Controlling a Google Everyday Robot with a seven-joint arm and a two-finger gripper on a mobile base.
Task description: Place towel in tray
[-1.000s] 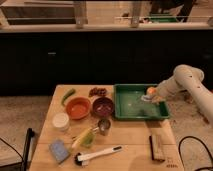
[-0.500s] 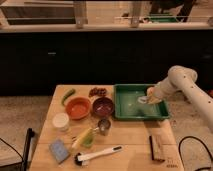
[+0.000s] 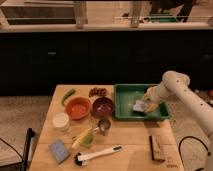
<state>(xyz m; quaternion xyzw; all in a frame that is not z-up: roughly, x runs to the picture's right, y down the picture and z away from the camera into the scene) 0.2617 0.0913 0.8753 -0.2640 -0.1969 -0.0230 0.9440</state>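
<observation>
The green tray (image 3: 125,93) sits at the back right of the wooden table (image 3: 132,136). A small pale towel (image 3: 139,105) lies on the tray floor, near the middle of its front half. My gripper (image 3: 148,101) reaches in from the right on the white arm (image 3: 175,82). It is down inside the tray, right at the towel's right edge and touching or almost touching it.
Left of the tray are a maroon bowl (image 3: 103,106), an orange bowl (image 3: 78,107), a green vegetable (image 3: 68,95) and a white container (image 3: 61,121). Nearer the front are a metal cup (image 3: 104,126), a blue sponge (image 3: 59,150), a white-handled brush (image 3: 97,155) and a dark brush (image 3: 156,147).
The gripper has moved down, from over the tray's right part into the tray, bringing the pale towel onto the tray floor.
</observation>
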